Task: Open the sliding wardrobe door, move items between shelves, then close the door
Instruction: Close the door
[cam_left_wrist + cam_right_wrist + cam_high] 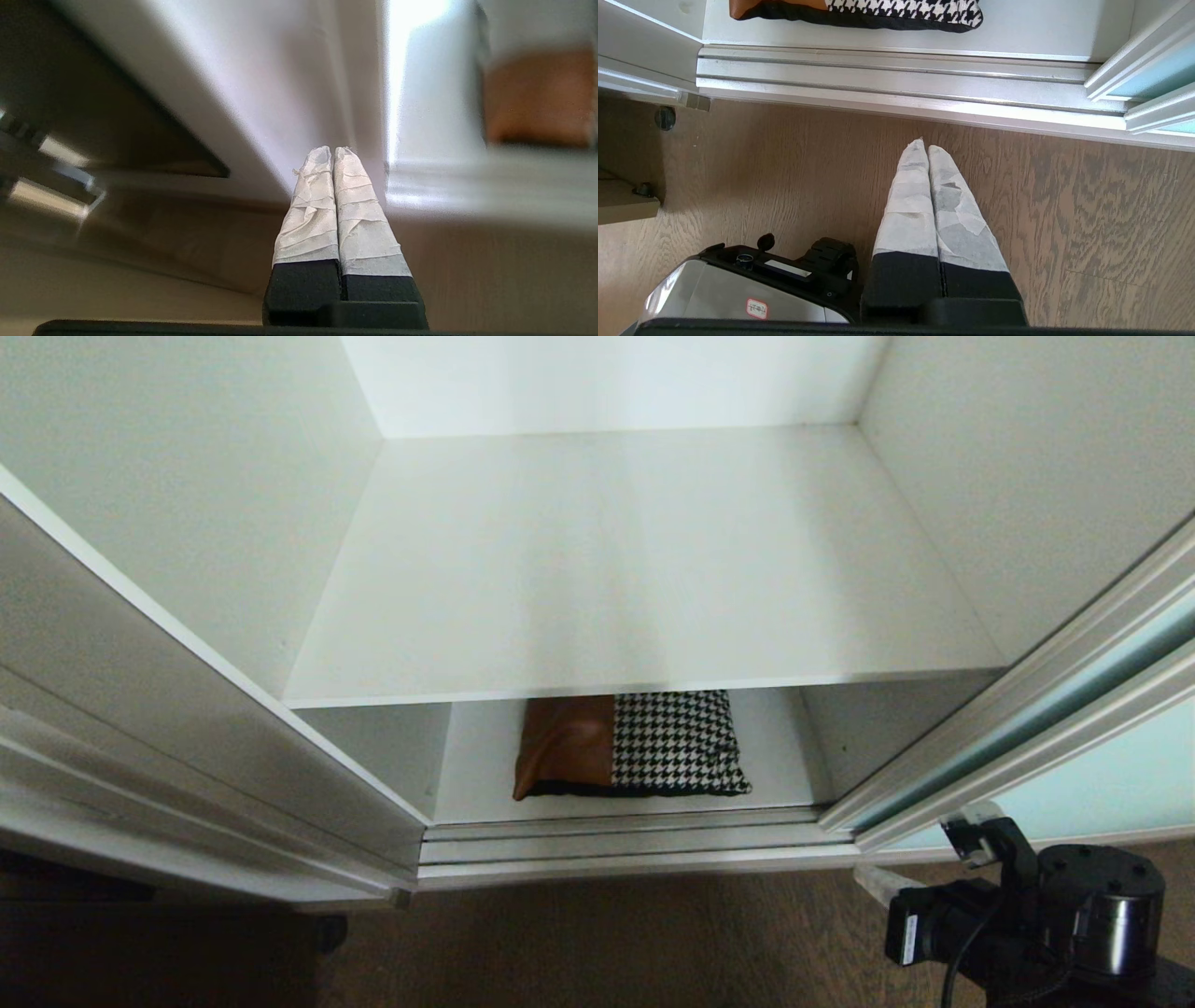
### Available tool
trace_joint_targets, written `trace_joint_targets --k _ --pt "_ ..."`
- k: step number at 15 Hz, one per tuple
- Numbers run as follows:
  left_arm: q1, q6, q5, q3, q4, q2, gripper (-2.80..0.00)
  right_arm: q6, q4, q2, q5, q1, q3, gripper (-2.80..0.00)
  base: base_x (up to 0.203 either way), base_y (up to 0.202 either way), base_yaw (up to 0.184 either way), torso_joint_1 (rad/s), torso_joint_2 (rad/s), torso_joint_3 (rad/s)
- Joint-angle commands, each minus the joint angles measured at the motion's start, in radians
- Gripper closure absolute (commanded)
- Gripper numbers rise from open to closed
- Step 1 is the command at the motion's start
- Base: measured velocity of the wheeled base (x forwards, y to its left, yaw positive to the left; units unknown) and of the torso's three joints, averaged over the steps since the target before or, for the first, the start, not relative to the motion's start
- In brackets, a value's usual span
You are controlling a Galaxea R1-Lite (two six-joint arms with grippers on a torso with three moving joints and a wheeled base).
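We have slid the door [1102, 775] right, baring the cushion [630, 745] on the low shelf [784, 775]; both our left gripper [332, 151] and right gripper [924, 148] are closed, empty, ready.

Brown wood-grain floor [1064, 196] runs up to the wardrobe's silvery bottom track [896, 74]. Soft daylight brightens the white interior walls [187, 476].

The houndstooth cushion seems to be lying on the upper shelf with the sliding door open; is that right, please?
Not quite: the head view shows the cushion on the bottom board, beneath the upper shelf. The sliding door is indeed open.
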Motion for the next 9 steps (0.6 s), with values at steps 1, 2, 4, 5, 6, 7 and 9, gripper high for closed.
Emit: trace_joint_targets --k 1,2,4,5,6,7,9 --pt "0.0 0.025 -0.094 -0.01 0.023 -0.03 0.0 0.004 -0.008 0.014 0.0 0.0 -0.002 0.0 0.0 0.0 0.0 0.0 0.0 0.0" --pt "0.0 0.022 -0.136 -0.007 0.021 -0.03 0.0 0.002 -0.008 0.011 0.001 0.0 -0.001 0.0 0.0 0.0 0.0 0.0 0.0 0.0" --pt "0.0 -0.008 -0.189 -0.004 0.023 -0.032 0.0 0.004 -0.008 0.011 0.001 0.0 0.0 0.0 0.0 0.0 0.0 0.0 0.0 0.0" --pt "0.0 -0.045 -0.236 0.002 0.027 -0.032 0.0 0.004 -0.008 0.016 0.001 0.0 0.001 0.0 0.0 0.0 0.0 0.0 0.0 0.0" --pt "0.0 -0.048 -0.262 0.005 0.068 -0.031 0.0 0.004 -0.008 0.018 0.001 0.002 0.001 0.0 0.0 0.0 0.0 0.0 0.0 0.0" --pt "0.0 -0.057 -0.27 0.0 0.134 -0.031 0.0 0.004 -0.008 0.019 0.001 0.002 0.001 0.0 0.0 0.0 0.0 0.0 0.0 0.0" --pt "0.0 -0.122 -0.269 0.003 0.118 -0.033 0.0 0.004 -0.008 0.02 0.001 0.0 0.001 0.0 0.0 0.0 0.0 0.0 0.0 0.0"
